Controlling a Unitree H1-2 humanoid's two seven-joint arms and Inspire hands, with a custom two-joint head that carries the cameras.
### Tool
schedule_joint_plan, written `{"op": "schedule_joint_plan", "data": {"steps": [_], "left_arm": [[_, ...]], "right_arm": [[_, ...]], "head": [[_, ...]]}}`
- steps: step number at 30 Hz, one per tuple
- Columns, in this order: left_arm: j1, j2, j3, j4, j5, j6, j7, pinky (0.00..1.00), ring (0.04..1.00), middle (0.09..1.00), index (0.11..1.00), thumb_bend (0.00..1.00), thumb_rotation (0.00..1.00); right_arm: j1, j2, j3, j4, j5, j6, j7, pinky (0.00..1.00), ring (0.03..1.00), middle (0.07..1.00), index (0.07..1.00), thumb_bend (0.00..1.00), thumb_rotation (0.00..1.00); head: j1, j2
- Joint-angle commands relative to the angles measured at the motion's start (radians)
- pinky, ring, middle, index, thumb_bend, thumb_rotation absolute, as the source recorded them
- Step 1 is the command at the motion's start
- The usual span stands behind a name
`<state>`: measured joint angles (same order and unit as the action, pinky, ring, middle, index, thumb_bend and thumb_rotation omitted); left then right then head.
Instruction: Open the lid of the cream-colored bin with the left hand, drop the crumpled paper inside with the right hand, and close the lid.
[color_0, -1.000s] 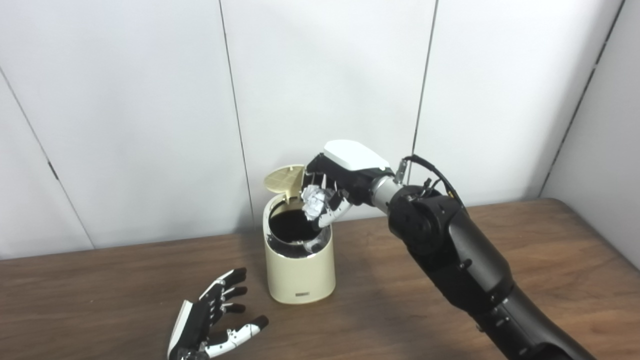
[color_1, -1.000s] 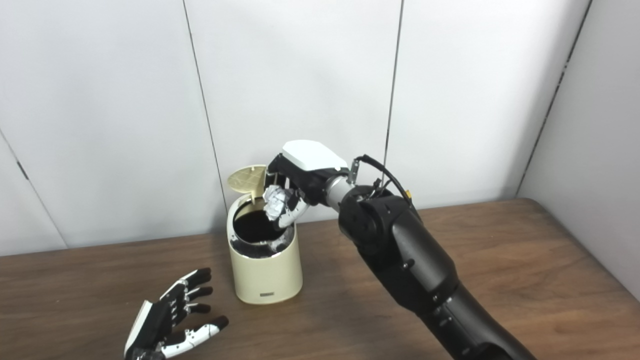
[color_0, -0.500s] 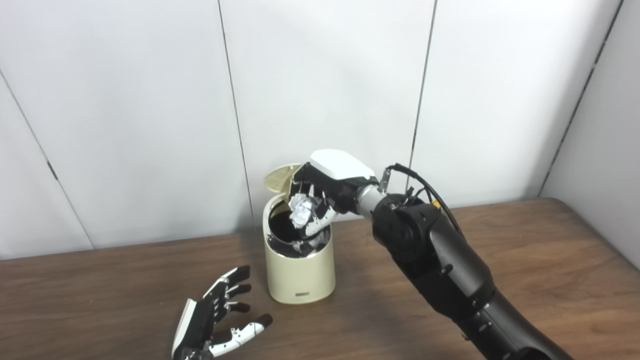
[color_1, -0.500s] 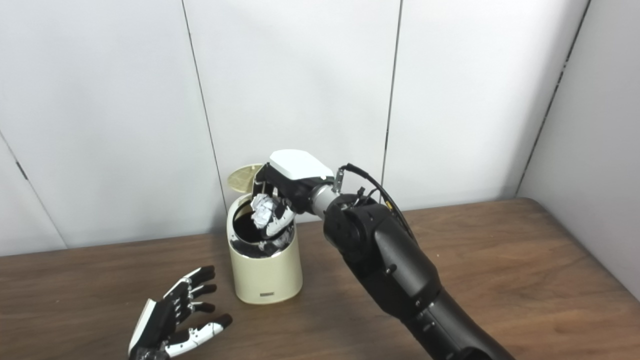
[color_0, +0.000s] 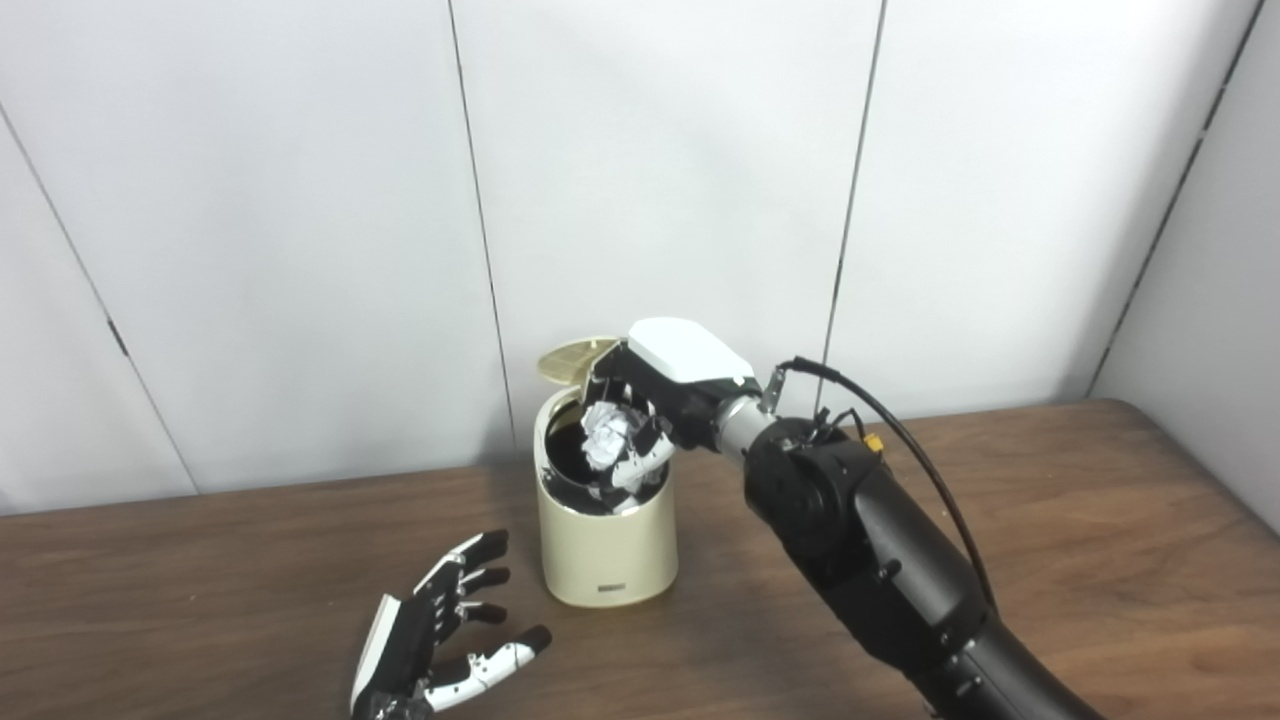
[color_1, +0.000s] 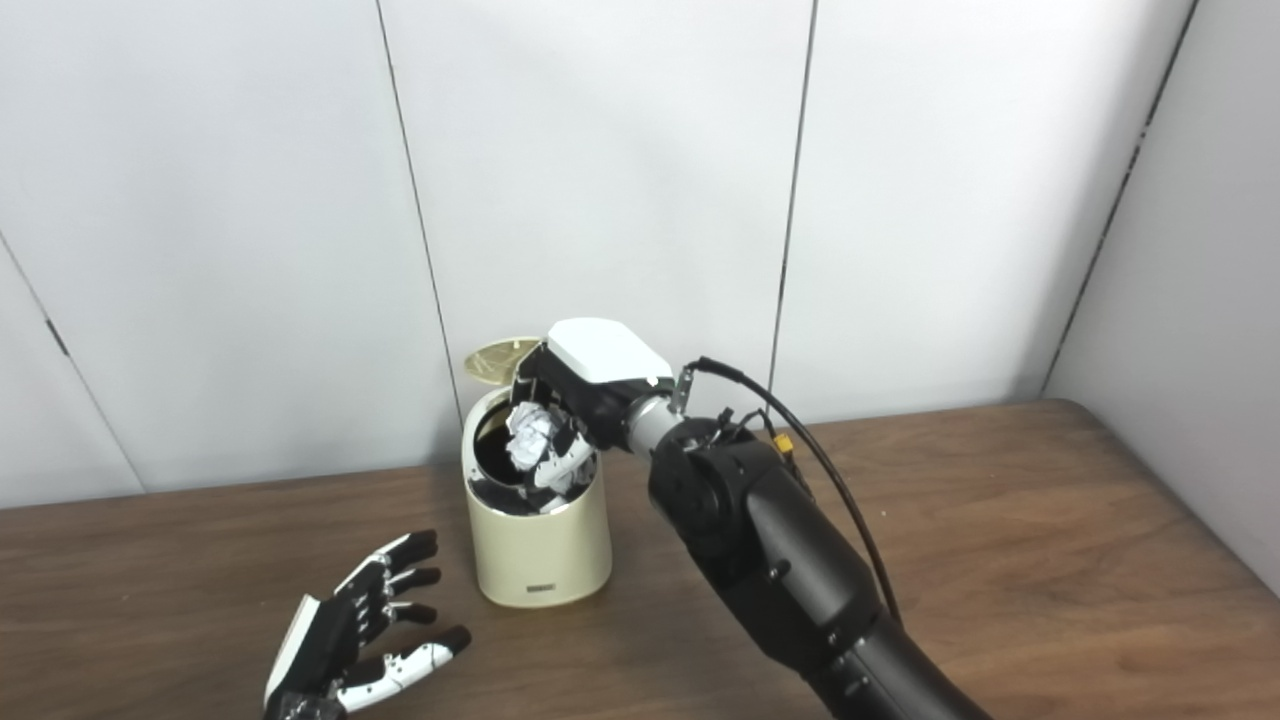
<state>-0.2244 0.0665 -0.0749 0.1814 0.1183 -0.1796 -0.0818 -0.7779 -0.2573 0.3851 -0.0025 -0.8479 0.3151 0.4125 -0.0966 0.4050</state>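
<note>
The crumpled paper (color_0: 606, 437) sits clamped in the fingers of your right hand (color_0: 650, 415), right over the dark mouth of the cream-colored bin (color_0: 606, 540), toward its 2 o'clock side. The fingertips look level with the rim or just inside it; whether they touch the rim you cannot tell from here. The lid (color_0: 572, 357) stands tipped up at the bin's 12 o'clock, close behind the back of the hand.

To do this step well, spread the fingers with the ball centred over the opening, not out by the rim, so it falls clean into the dark and does not catch on the edge. Open thumb and fingers together; a one-sided release would likely flick so light a wad sideways. Keep the knuckles off the raised lid, since a nudge there could knock it shut onto the hand. Lift straight up once the paper has gone.

Your left hand (color_0: 435, 640) hovers just above the table (color_0: 1100, 520) at the bin's 7 o'clock, fingers apart and holding nothing, well placed to reach for the lid afterward
</note>
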Motion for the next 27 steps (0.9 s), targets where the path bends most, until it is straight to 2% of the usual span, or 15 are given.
{"op": "schedule_joint_plan", "data": {"steps": [1, 6, 7, 10, 13, 18, 24, 27], "left_arm": [[-0.034, 0.003, 0.001, -0.004, -0.01, -0.044, 0.004, 0.66, 0.804, 0.86, 0.876, 0.73, 0.15], [-0.038, 0.004, -0.001, 0.003, -0.005, -0.045, 0.004, 0.65, 0.808, 0.862, 0.87, 0.73, 0.16], [-0.038, 0.005, -0.001, 0.004, -0.005, -0.046, 0.004, 0.65, 0.809, 0.864, 0.87, 0.73, 0.16], [-0.037, 0.005, -0.003, 0.002, -0.005, -0.047, 0.002, 0.65, 0.811, 0.864, 0.868, 0.74, 0.17], [-0.038, 0.005, -0.004, 0.004, -0.006, -0.047, 0.001, 0.66, 0.818, 0.867, 0.867, 0.73, 0.16], [-0.036, 0.006, -0.005, 0.001, -0.007, -0.04, -0.002, 0.64, 0.814, 0.868, 0.867, 0.74, 0.15], [-0.033, 0.005, -0.006, -0.007, -0.006, -0.027, -0.005, 0.65, 0.823, 0.875, 0.868, 0.73, 0.15], [-0.035, 0.005, -0.005, -0.003, -0.004, -0.031, -0.003, 0.65, 0.823, 0.873, 0.865, 0.73, 0.13]], "right_arm": [[-0.03, -0.01, 0.013, -0.02, -0.021, -0.01, 0.01, 0.32, 0.425, 0.521, 0.494, 0.5, 0.0], [-0.044, -0.039, 0.076, -0.041, -0.132, 0.024, 0.104, 0.35, 0.435, 0.548, 0.514, 0.51, 0.0], [-0.044, -0.04, 0.08, -0.045, -0.143, 0.026, 0.109, 0.36, 0.49, 0.624, 0.503, 0.52, 0.08], [-0.038, -0.041, 0.08, -0.055, -0.162, 0.025, 0.115, 0.36, 0.519, 0.669, 0.496, 0.52, 0.13], [-0.034, -0.039, 0.078, -0.066, -0.176, 0.03, 0.135, 0.36, 0.509, 0.656, 0.496, 0.52, 0.13], [-0.029, -0.034, 0.074, -0.071, -0.181, 0.025, 0.143, 0.38, 0.552, 0.68, 0.497, 0.52, 0.14], [-0.017, -0.033, 0.071, -0.082, -0.173, 0.021, 0.147, 0.34, 0.498, 0.646, 0.497, 0.52, 0.14], [-0.014, -0.036, 0.073, -0.083, -0.177, 0.02, 0.152, 0.34, 0.505, 0.639, 0.497, 0.52, 0.14]], "head": [[-0.001, -0.001], [0.0, -0.004], [0.0, -0.005], [0.0, -0.005], [-0.001, -0.004], [-0.001, -0.005], [0.0, -0.003], [0.0, -0.003]]}}
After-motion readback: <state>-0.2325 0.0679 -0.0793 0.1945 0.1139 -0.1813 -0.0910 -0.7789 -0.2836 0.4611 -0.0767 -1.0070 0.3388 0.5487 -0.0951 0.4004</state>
